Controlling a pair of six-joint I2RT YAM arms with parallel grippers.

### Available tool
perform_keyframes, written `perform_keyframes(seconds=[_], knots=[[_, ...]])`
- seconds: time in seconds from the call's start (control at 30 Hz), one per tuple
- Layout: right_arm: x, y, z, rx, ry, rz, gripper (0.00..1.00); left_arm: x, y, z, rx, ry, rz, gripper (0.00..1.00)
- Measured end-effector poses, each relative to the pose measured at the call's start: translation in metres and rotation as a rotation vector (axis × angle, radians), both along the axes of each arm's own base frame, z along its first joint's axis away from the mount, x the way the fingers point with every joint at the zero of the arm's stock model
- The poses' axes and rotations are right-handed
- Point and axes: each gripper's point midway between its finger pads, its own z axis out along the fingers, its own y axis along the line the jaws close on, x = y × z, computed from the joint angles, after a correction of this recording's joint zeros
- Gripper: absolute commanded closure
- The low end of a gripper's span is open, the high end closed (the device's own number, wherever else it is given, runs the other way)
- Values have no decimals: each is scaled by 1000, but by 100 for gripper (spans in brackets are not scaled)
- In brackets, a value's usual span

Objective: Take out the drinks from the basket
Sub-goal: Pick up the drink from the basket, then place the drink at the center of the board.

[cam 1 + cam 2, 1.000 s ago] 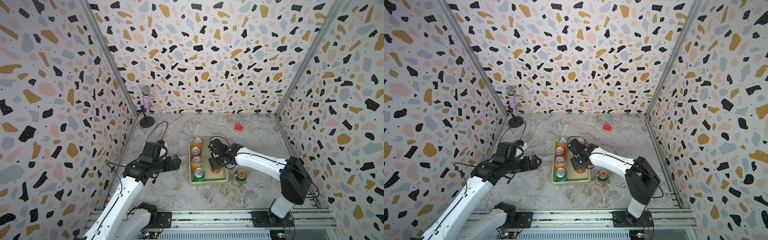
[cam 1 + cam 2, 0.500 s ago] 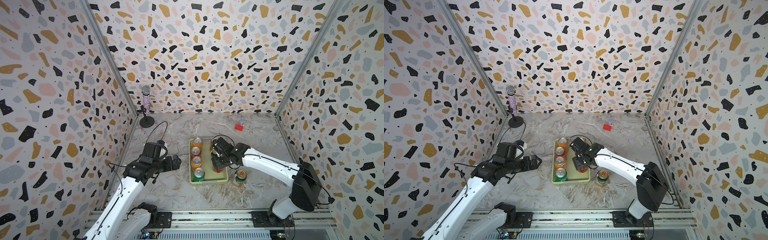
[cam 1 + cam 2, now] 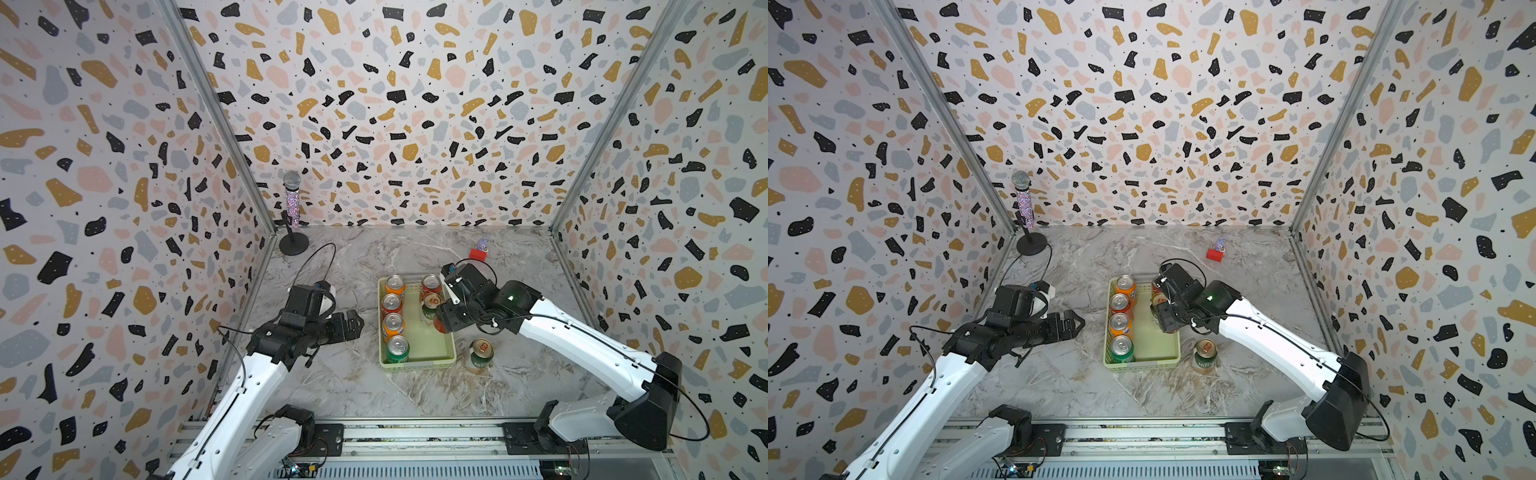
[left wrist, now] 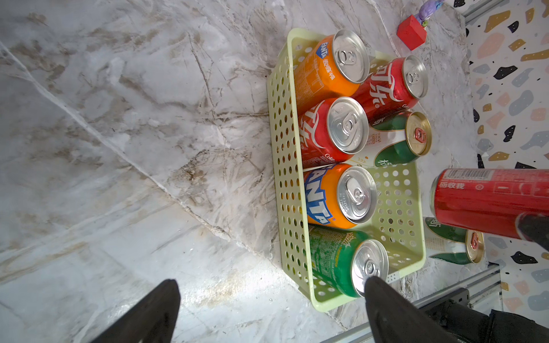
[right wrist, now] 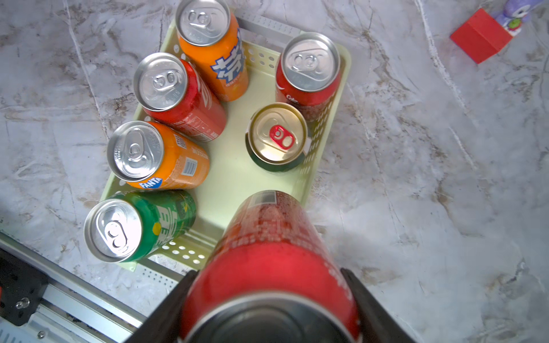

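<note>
The basket (image 3: 415, 366) sits mid-table with its near right half bare. Four cans (image 3: 392, 316) line its left wall and two more stand at the far right end. Open marble (image 3: 345, 386) lies along both long sides, apart from a dark green can (image 3: 481, 353) standing just beside the near right corner. The right gripper (image 5: 267, 297) is clamped on a red can (image 5: 267, 237), lifted above the basket's right side. The left gripper (image 4: 270, 283) hovers over bare marble near the left wall, fingers wide apart and holding nothing.
</note>
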Motion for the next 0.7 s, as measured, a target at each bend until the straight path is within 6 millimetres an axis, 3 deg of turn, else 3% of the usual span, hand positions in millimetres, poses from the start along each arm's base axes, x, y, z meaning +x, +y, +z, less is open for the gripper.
perform_keyframes(seconds=[0.33, 0.7], knots=[[11, -40, 8, -28, -21, -90, 71, -1, -2, -1, -10, 7, -9, 0], [15, -57, -35, -96, 47, -133, 71, 0, -3, -1, -16, 4, -9, 0]])
